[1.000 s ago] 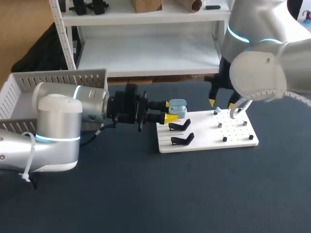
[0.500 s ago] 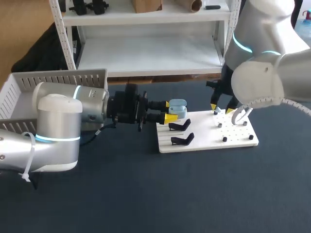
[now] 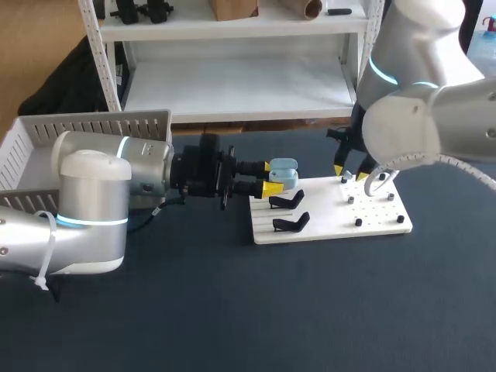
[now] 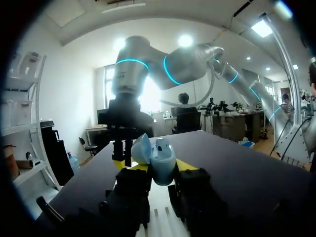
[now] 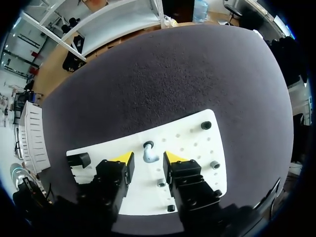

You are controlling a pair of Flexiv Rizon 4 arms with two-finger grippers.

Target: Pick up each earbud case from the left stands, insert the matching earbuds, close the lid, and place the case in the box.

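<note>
1. Case (image 3: 284, 172), lid open, clamped in left claw (image 3: 271, 177) above left end of board (image 3: 333, 221).
2. Right claw (image 3: 349, 173) open, fingers either side of earbud (image 5: 147, 153) on board, not touching.

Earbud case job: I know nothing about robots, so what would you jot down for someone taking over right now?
Left hand: shut on the light blue earbud case, lid open, held at the edge of the white board.
Right hand: open, fingers either side of a light blue earbud standing on the board.
Done: case picked up.
Left: insert earbuds, close lid, place case in the box.
</note>
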